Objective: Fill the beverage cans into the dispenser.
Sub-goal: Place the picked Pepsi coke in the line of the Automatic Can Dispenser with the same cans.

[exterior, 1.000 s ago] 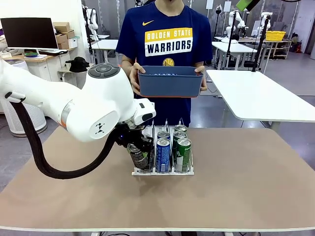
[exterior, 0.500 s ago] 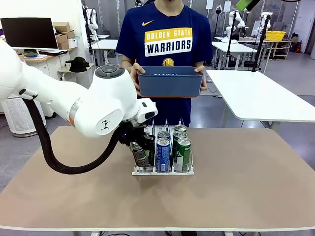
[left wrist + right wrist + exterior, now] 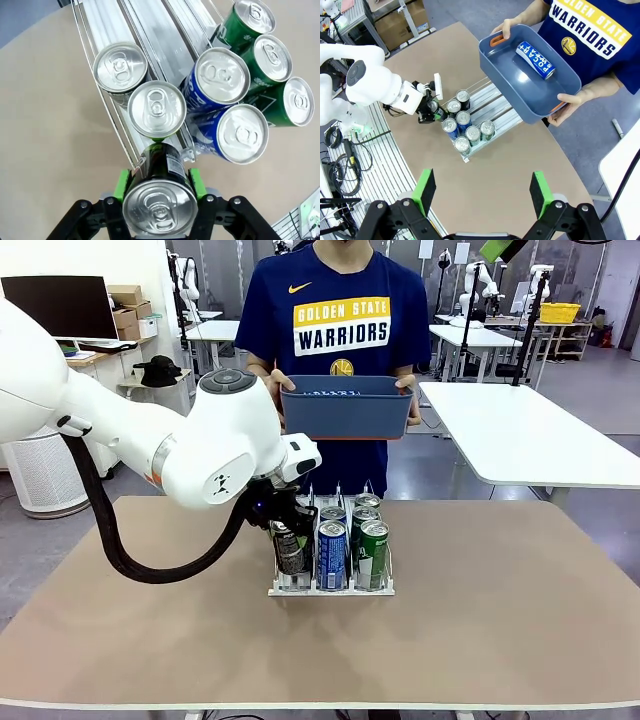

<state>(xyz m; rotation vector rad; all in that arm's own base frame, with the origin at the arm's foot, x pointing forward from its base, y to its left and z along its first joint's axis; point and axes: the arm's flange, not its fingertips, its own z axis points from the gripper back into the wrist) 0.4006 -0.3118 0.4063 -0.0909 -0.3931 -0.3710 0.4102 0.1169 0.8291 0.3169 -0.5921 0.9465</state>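
One dark can (image 3: 290, 556) sits pinched in the left pincer (image 3: 288, 540) at the near end of the dispenser's (image 3: 330, 589) left lane on the table (image 3: 500, 620), while a person (image 3: 340, 335) holds a blue-grey tub (image 3: 345, 410). From the left wrist, green pads (image 3: 120, 182) clamp that can; blue cans (image 3: 222, 75) and green cans (image 3: 272, 57) stand in neighbouring lanes. From the right wrist, the right pincer (image 3: 483, 192) hangs spread wide above the table.

Front faces across; left wrist close over dispenser (image 3: 146, 35); right high above.
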